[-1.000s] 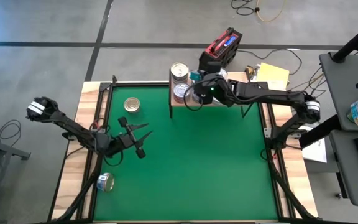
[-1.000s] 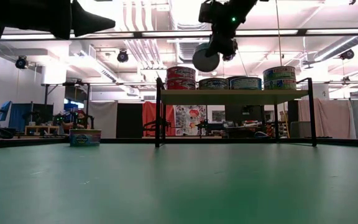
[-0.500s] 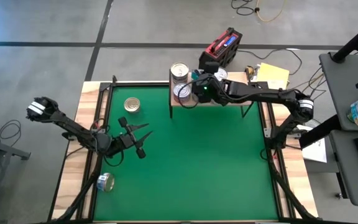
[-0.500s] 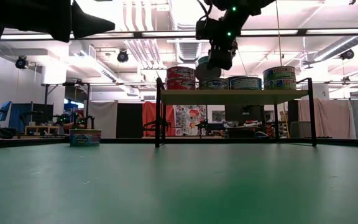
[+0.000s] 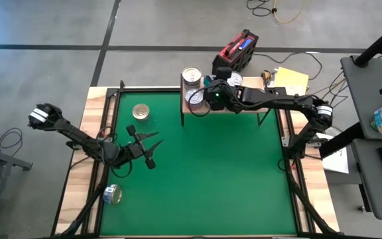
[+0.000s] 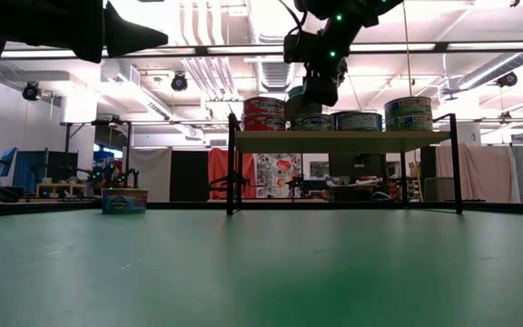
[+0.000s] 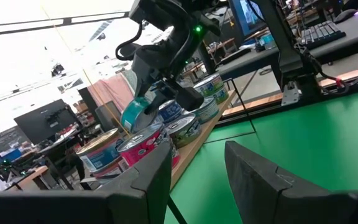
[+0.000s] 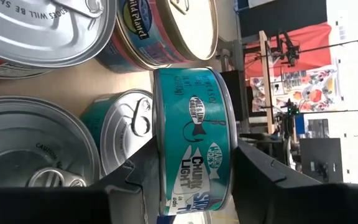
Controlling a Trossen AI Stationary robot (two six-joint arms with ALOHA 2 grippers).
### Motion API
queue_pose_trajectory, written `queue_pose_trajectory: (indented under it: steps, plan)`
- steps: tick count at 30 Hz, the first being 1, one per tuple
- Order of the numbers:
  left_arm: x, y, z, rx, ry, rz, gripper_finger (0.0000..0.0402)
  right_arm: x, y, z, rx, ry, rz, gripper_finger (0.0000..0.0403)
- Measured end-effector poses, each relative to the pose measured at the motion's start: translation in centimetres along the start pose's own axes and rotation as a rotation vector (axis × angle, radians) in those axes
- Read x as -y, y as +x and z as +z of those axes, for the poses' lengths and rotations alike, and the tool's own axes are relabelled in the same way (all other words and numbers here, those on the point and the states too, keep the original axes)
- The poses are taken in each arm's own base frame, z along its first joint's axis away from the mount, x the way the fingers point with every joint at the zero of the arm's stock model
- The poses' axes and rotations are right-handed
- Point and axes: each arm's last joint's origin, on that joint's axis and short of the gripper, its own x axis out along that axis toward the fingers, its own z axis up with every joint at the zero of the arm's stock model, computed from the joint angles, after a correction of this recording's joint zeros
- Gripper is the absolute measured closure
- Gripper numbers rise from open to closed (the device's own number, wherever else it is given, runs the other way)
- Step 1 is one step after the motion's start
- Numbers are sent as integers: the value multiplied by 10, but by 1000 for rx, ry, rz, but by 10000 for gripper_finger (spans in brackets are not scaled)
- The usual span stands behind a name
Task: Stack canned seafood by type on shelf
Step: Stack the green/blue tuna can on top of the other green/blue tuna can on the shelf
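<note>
My right gripper hangs over the left part of the shelf, shut on a teal tin. Below it, in the right wrist view, silver-topped tins stand on the light-wood board. Several tins line the shelf in the low view, among them a red-labelled stack at its left end. A gold-topped tin stands on the green mat. Another tin lies on its side near the mat's left border. My left gripper waits open above the mat's left half. My right gripper pinches the teal tin between its two fingers, which sit on the tin's two flat ends. The labelled wall faces the wrist camera. The tin is on edge and lifted clear, just above the tins standing on the shelf.
A red and black box and yellow papers lie beyond the table's far edge. The mat's middle and right is bare green. Thin black legs carry the shelf. A wooden border rims the mat.
My right gripper has carried the teal tin toward the table's left along the shelf and a little down, nearer the tins there. In the low view the tin's round face showed beside the gripper before; now the gripper mostly hides it.
</note>
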Motion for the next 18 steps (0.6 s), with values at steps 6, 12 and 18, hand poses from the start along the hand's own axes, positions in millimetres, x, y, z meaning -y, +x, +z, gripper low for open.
queue_pose_trajectory:
  steps: [6, 12, 18]
  plan:
    - [0, 0, 0, 0, 0, 0, 267, 0, 0, 0, 0, 0, 0, 266]
    - [0, 0, 0, 0, 0, 0, 267, 0, 0, -1, -5, -11, 2, 266]
    - [0, 0, 0, 0, 0, 0, 267, 1, 1, -2, -9, -9, 1, 266]
